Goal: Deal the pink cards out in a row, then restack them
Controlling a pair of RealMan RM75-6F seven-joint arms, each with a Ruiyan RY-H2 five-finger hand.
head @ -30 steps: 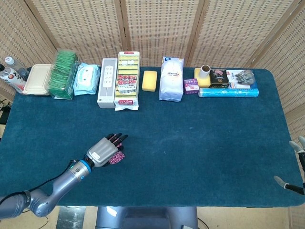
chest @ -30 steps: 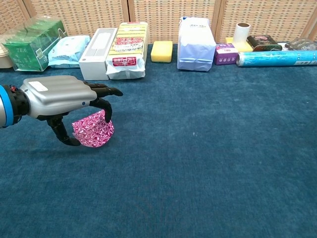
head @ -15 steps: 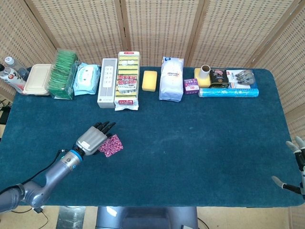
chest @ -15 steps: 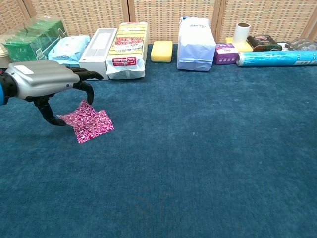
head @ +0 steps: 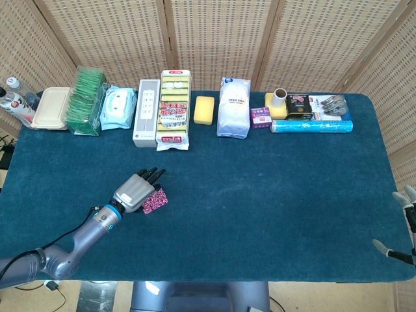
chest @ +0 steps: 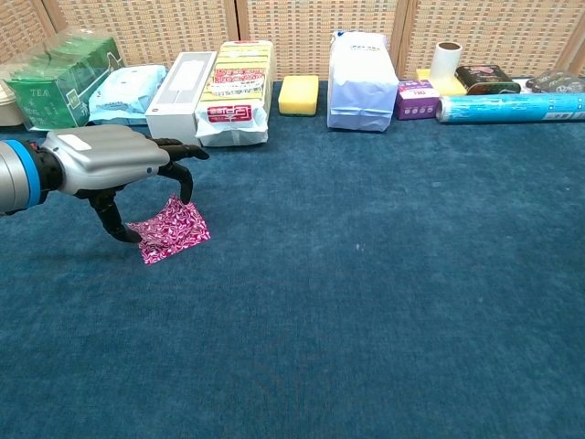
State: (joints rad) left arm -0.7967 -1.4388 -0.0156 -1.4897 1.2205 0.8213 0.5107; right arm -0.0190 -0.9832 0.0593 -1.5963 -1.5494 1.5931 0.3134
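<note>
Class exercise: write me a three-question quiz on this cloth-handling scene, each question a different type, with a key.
1. True or false: the pink cloth is partly lifted off the blue table.
2. Which hand is over the cloth? A) left hand B) right hand
3. Fill in: the yellow sponge sits between the white bag and the ____ pack.

Key: 1 true; 2 A; 3 sponge pack.
</note>
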